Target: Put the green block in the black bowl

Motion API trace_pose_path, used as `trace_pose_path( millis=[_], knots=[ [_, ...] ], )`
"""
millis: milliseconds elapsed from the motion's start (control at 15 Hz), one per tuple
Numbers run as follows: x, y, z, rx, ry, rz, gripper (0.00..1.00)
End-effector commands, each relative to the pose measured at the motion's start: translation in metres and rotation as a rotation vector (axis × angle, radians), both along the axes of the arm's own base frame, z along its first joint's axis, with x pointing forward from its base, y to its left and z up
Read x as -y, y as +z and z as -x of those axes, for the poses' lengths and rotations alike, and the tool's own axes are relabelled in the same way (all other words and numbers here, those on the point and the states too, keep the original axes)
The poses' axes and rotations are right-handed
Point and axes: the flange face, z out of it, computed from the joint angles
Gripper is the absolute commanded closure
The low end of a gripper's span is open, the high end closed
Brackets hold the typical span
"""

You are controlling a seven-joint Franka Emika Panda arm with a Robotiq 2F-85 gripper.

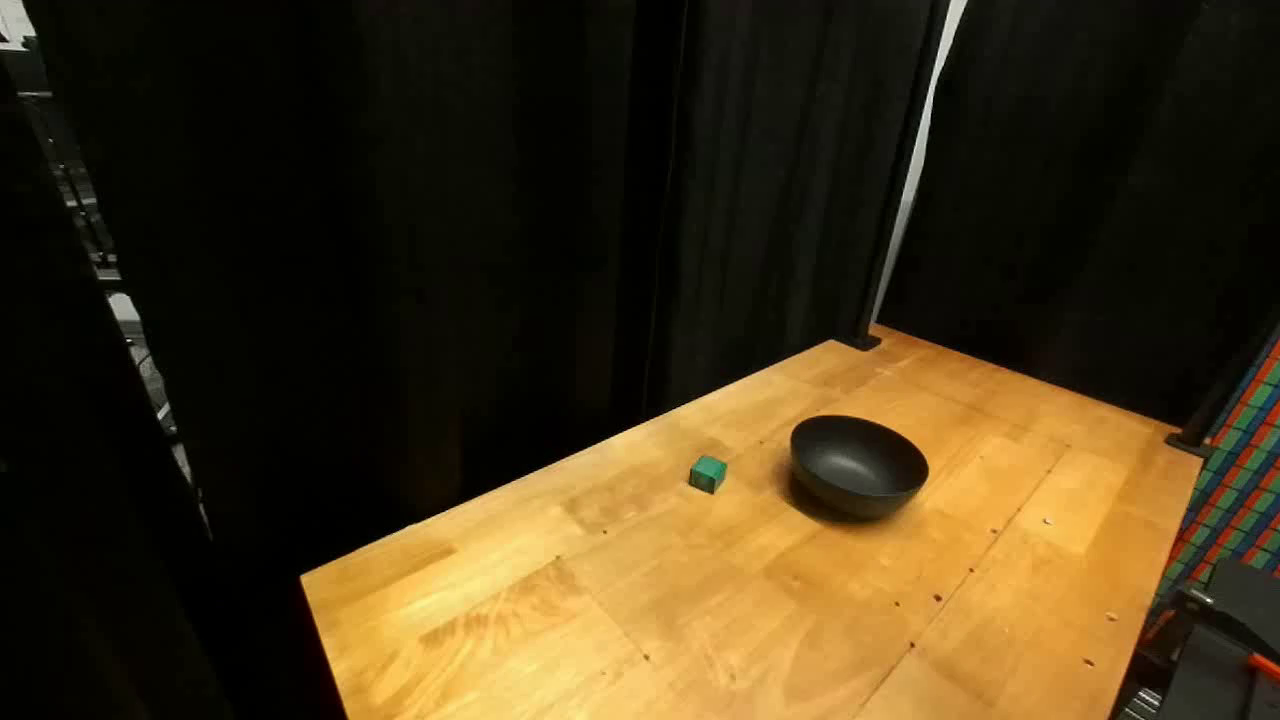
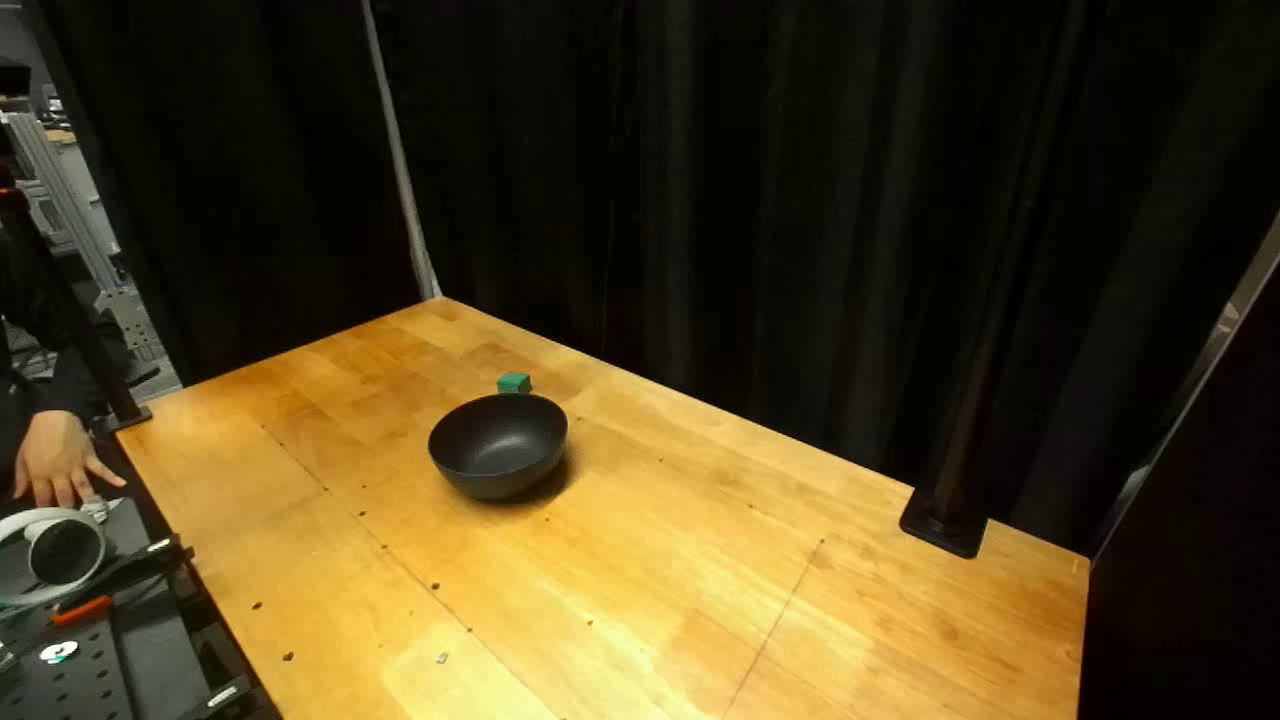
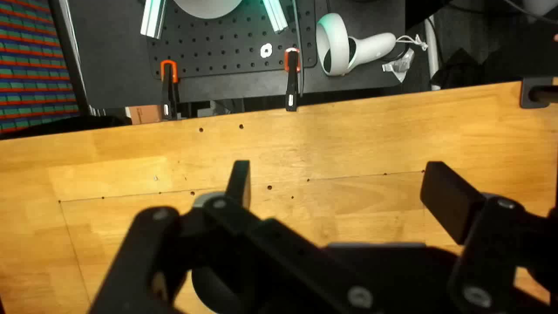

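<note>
The green block [image 1: 708,474] is a small cube lying on the wooden table, apart from the black bowl [image 1: 858,470]. The bowl stands upright, and its visible inside holds nothing. In an exterior view the block [image 2: 514,384] shows just behind the far rim of the bowl [image 2: 498,450]. My gripper [image 3: 336,185] shows only in the wrist view; its fingers are wide apart with bare table between them. A dark curved edge [image 3: 208,285] behind the left finger seems to be the bowl, mostly hidden by the gripper. The block is not visible in the wrist view.
The wooden table [image 2: 640,580] has black curtains [image 1: 500,250] along its sides. A black post base [image 2: 943,522] stands at its edge. Beside the table are a black bench with clamps [image 3: 292,80] and a white controller [image 3: 335,43]. A person's hand [image 2: 62,455] rests beside the table.
</note>
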Motion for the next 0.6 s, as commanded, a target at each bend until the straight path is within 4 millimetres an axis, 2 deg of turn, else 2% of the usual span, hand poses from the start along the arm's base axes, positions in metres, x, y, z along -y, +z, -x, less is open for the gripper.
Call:
trace_pose_path(
  millis=[0, 333, 400, 533],
  knots=[
    [0.000, 0.002, 0.000, 0.003, 0.001, -0.001, 0.00],
    [-0.001, 0.005, 0.001, 0.011, 0.002, -0.003, 0.00],
    [0.007, -0.001, -0.004, 0.027, -0.010, -0.010, 0.00],
    [0.025, -0.018, -0.027, 0.106, -0.048, -0.104, 0.00]
  ],
)
